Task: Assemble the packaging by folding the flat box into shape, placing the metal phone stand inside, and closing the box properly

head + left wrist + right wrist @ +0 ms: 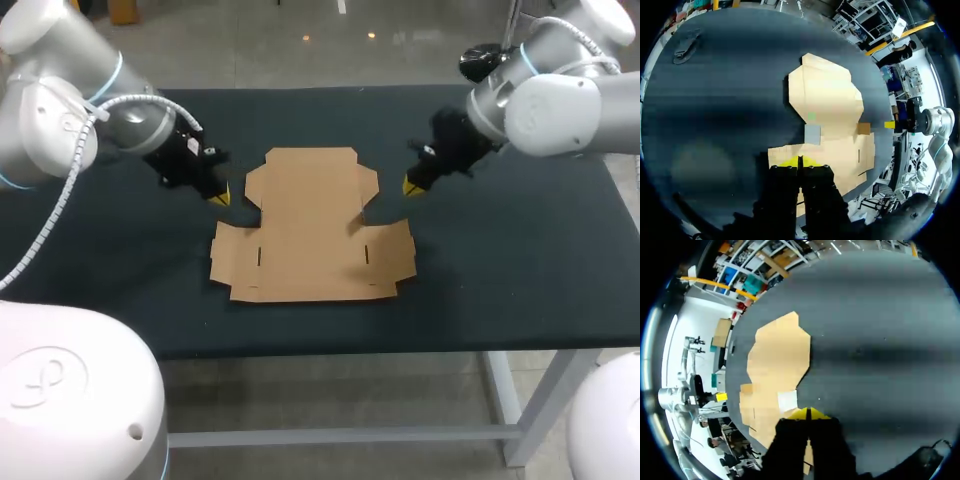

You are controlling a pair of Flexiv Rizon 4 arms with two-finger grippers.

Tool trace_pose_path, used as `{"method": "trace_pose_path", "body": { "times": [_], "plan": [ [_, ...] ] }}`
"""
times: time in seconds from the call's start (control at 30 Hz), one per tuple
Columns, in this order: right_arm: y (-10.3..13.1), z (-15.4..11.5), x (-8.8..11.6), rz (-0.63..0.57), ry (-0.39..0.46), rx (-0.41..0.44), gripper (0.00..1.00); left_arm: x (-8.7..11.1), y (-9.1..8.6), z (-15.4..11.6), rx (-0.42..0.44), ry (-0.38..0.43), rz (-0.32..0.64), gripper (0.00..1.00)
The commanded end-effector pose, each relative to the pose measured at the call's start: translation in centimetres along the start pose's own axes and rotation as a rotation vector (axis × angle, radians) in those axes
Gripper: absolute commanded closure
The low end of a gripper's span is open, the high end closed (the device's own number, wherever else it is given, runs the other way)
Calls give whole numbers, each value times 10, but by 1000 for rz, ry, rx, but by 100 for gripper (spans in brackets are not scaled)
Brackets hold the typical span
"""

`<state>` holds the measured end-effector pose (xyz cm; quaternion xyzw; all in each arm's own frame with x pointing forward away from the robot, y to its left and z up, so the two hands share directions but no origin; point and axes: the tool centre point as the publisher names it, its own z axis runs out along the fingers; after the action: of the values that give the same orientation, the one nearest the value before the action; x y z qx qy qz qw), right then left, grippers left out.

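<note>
A flat brown cardboard box blank (312, 225) lies unfolded in the middle of the dark table (520, 260). My left gripper (219, 198) hovers just off the blank's left edge, its yellow tips pressed together and holding nothing. On the other side, my right gripper (411, 186) hangs by the blank's upper right flap, also shut and empty. In the left wrist view the blank (832, 115) spreads ahead of the shut left gripper (799, 161). The right wrist view shows the blank (775, 365) ahead and to one side of the shut right gripper (808, 413). A dark metal phone stand (686, 46) lies far off on the table.
A black object (484, 60) stands on the floor beyond the table's far edge behind my right arm. Bare dark cloth (120, 270) surrounds the blank on all sides.
</note>
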<state>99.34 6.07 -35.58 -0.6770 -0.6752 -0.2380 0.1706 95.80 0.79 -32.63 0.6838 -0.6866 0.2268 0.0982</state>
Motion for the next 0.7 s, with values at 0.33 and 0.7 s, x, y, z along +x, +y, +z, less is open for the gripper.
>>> {"method": "trace_pose_path", "body": {
  "times": [0.33,0.7],
  "plan": [
    [-51,-36,-6,2,5,-19,100,-5,56,-32,47,15,-53,100],
    [-105,-53,-12,-8,0,-25,100,-6,110,-44,41,23,-89,100]
  ]
}}
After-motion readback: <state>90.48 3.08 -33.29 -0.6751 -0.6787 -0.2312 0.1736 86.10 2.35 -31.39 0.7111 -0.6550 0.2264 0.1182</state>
